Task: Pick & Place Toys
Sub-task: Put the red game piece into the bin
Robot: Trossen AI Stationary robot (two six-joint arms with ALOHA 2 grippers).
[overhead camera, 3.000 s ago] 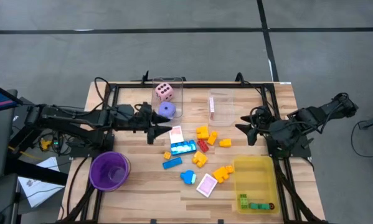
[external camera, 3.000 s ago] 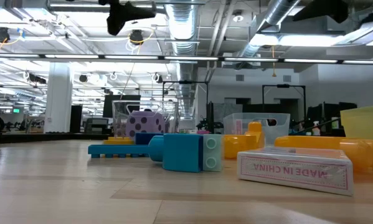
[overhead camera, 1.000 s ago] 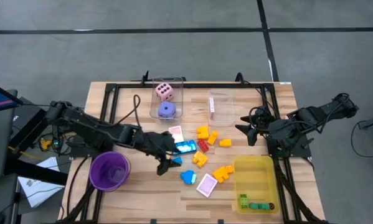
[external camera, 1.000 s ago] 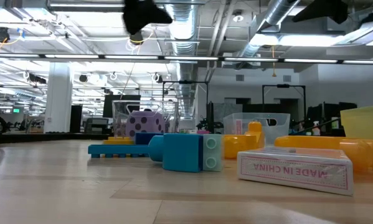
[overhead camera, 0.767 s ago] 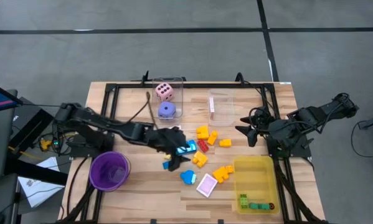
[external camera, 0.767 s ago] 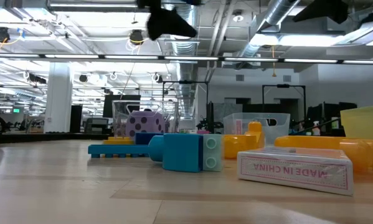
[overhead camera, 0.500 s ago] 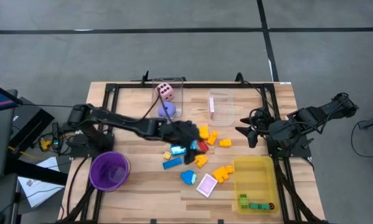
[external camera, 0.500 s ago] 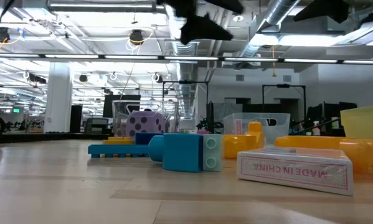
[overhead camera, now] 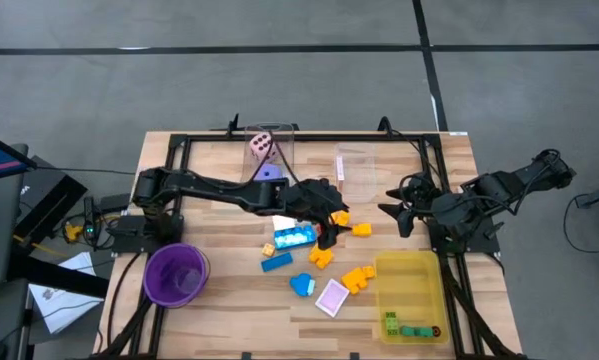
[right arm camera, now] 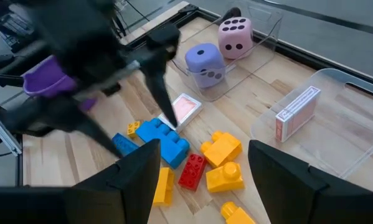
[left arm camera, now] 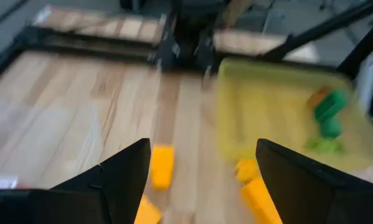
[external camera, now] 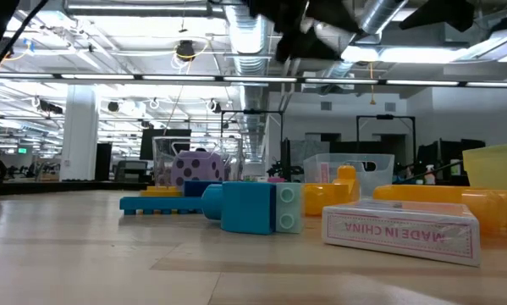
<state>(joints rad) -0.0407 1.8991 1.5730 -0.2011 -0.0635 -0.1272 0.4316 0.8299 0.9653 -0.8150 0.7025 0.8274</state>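
The toys lie loose on the wooden table's middle: blue blocks (overhead camera: 295, 237), yellow blocks (overhead camera: 357, 277), a red block (right arm camera: 192, 170) and a pink card (overhead camera: 332, 297). A pink die (overhead camera: 262, 145) and a purple die (overhead camera: 269, 172) sit in a clear box. My left gripper (overhead camera: 331, 228) hangs open above the yellow and red blocks, well clear of the tabletop, with nothing between its fingers (left arm camera: 203, 155). At the table's right side my right gripper (overhead camera: 397, 212) waits, open and empty (right arm camera: 203, 155).
A yellow tray (overhead camera: 411, 290) holding green pieces stands at the near right. A purple cup (overhead camera: 176, 273) stands at the near left. A second clear box (overhead camera: 355, 170) at the far side holds a card deck. Black frame rails run along the table's edges.
My left gripper has swept from near the purple cup toward the table's right edge and a little toward the near edge, staying high above the toys and rolling somewhat. Its fingers have stayed apart. No toy has moved.
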